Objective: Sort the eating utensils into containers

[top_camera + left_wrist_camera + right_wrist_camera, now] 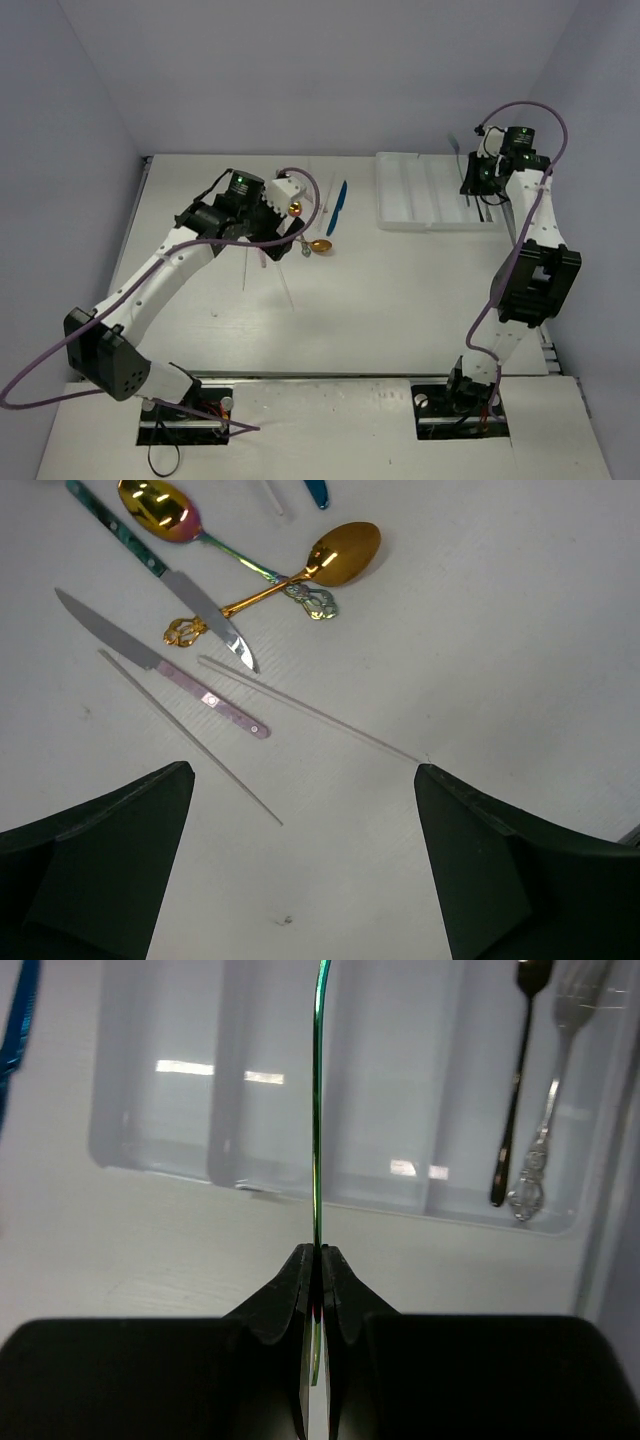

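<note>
No text, label, brand, number or sign can be read in any view. Nothing legible shows on the pink-handled knife (205, 695), the teal-handled knife (190, 595), the gold spoon (345, 555), the thin green utensil (317, 1110) or the white tray (395, 190).
</note>
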